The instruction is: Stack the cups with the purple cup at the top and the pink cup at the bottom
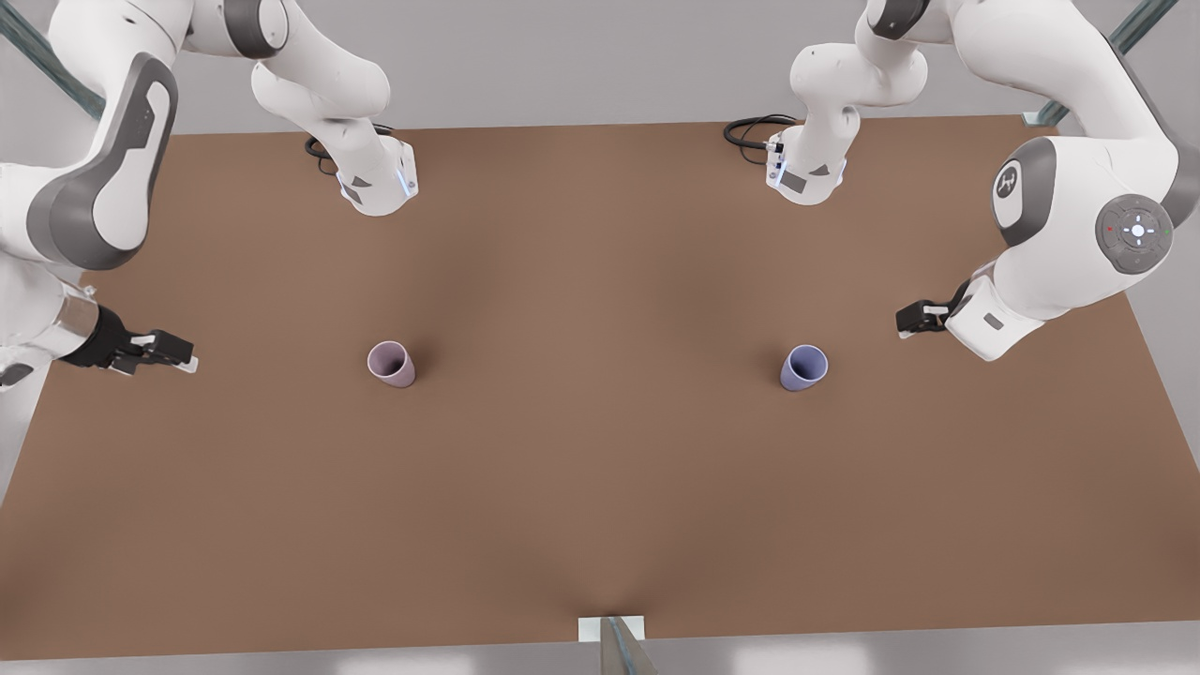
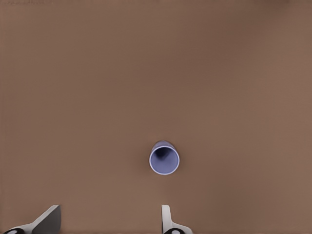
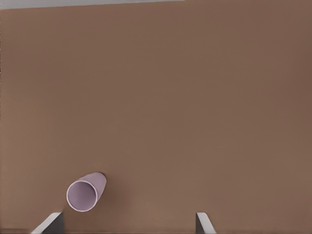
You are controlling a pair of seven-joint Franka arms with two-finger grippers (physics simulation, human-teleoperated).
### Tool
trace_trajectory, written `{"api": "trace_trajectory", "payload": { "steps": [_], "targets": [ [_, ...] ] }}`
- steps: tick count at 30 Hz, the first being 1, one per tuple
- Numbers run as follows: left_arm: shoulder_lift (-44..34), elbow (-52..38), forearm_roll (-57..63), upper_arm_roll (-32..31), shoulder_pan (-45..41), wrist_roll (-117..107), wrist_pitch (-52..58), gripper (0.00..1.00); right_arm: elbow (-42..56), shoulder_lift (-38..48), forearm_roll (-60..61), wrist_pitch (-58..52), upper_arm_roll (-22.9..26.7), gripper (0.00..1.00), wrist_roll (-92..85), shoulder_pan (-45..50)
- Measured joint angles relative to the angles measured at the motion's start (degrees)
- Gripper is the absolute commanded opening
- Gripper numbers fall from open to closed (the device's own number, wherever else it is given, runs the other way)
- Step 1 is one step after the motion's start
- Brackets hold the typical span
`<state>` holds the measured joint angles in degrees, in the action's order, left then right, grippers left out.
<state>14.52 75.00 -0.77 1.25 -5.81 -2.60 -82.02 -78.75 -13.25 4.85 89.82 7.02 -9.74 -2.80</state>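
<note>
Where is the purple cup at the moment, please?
The purple cup stands upright on the table toward the front view's right, nearest the left gripper.

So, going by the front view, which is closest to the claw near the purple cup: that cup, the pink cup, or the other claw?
From the left gripper, at the front view's right:
1. The purple cup, upright just beside it.
2. The pink cup, across the table, left of centre.
3. The right gripper, open at the far left edge.
</note>
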Motion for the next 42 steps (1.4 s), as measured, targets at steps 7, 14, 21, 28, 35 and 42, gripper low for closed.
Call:
{"api": "trace_trajectory", "payload": {
  "steps": [7,14,21,28,35,42],
  "targets": [
    [0.61,1.2,0.19,0.04,-0.05,-0.02,-0.43,1.0,-18.87,5.7,-0.14,6.08,-3.65,1.0,-1.2,-0.58],
    [1.61,2.34,0.2,0.57,-0.06,-0.13,-2.01,1.0,-32.87,-2.33,2.8,20.02,-6.16,1.0,-3.42,4.03],
    [1.72,2.97,0.21,0.59,-0.08,-0.21,-3.18,1.0,-41.37,-1.89,3.45,33.1,-6.16,1.0,-6.12,8.22],
    [1.8,3.07,0.21,0.59,-0.08,-0.26,-3.54,1.0,-47.87,-0.8,3.51,42.98,-6.14,0.89,-8.32,9.58],
    [1.9,3.07,0.21,0.59,-0.08,-0.3,-3.65,1.0,-49.7,-2.05,3.56,47.83,-6.2,0.88,-10.46,9.61],
    [1.9,3.07,0.21,0.59,-0.17,-0.32,-3.68,1.0,-50.96,-2.21,3.57,49.82,-6.21,0.8,-11.97,9.66]
  ]
}}
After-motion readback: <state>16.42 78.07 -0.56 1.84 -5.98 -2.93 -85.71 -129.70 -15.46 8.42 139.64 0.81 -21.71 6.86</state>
